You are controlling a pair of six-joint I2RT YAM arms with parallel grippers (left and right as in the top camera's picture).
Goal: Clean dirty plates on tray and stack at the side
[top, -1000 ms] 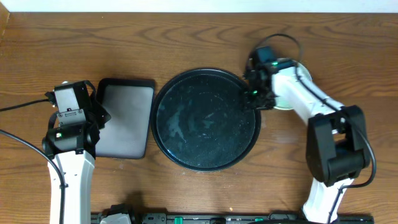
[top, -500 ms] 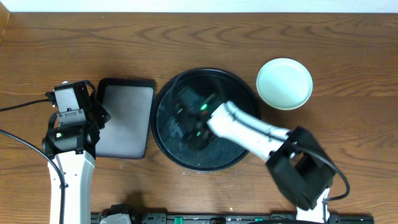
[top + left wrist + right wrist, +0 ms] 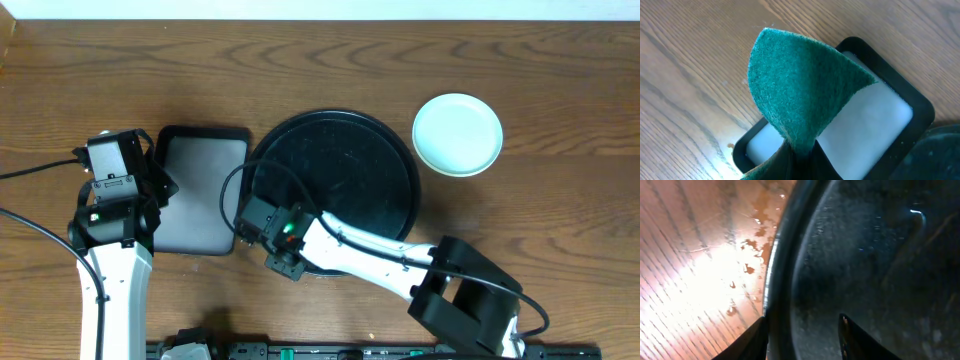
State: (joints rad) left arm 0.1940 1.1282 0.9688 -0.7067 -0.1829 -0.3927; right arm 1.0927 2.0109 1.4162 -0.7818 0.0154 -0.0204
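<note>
The round black tray sits mid-table with nothing on it. A pale mint plate rests on the wood to its upper right; I cannot tell whether others lie under it. My right gripper is at the tray's lower-left edge, open. In the right wrist view its fingers straddle the tray's rim, one over the wood, one inside. My left gripper is shut on a green cloth, held above the rectangular tray.
The rectangular black tray lies left of the round tray, with my left arm beside it. Wet drops glisten on the wood just outside the round tray's rim.
My right arm swung from the plate at the upper right, across the round tray, to its lower-left rim. The plate is now uncovered. The left arm has not moved.
</note>
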